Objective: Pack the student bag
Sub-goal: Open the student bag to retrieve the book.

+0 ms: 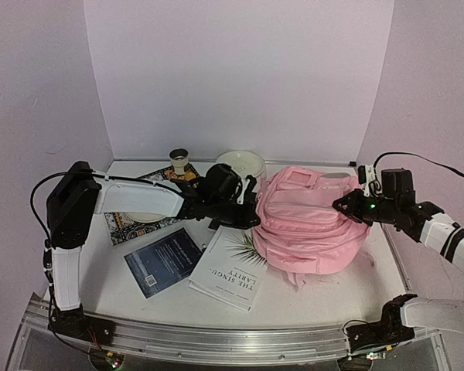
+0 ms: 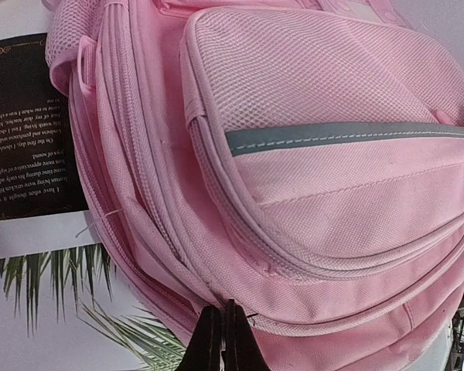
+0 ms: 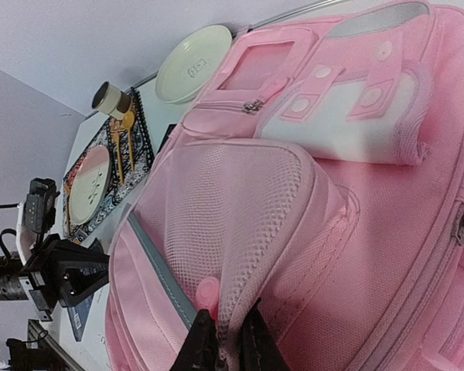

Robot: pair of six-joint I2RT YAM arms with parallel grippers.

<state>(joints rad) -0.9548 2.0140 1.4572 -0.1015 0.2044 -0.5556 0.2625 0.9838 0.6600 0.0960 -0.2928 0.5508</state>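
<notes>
Pink fabric fills the middle-right of the table (image 1: 325, 297): the backpack (image 1: 309, 224) lies on its back, front pockets facing up, the white buckle patch toward the far wall and the straps spilling toward the near edge. Both arms meet it from opposite sides. The left gripper (image 2: 220, 340) sits at the bag's left edge, fingers pressed together with their tips against the zip seam below the grey-trimmed pocket; whether any fabric is caught between them cannot be told. The right gripper (image 3: 226, 344) reaches in from the bag's right side and pinches a fold of pink cloth at the rim of the mesh pocket, jaws nearly closed on it, just beside a small pink tab. A white book (image 1: 226, 270) with a palm-leaf print lies at the bag's left, its corner tucked under the bag's edge. A blue book (image 1: 162, 261) lies just beside that one, farther left. A pale bowl (image 1: 240, 162) stands behind the bag's left corner, near the back wall.
</notes>
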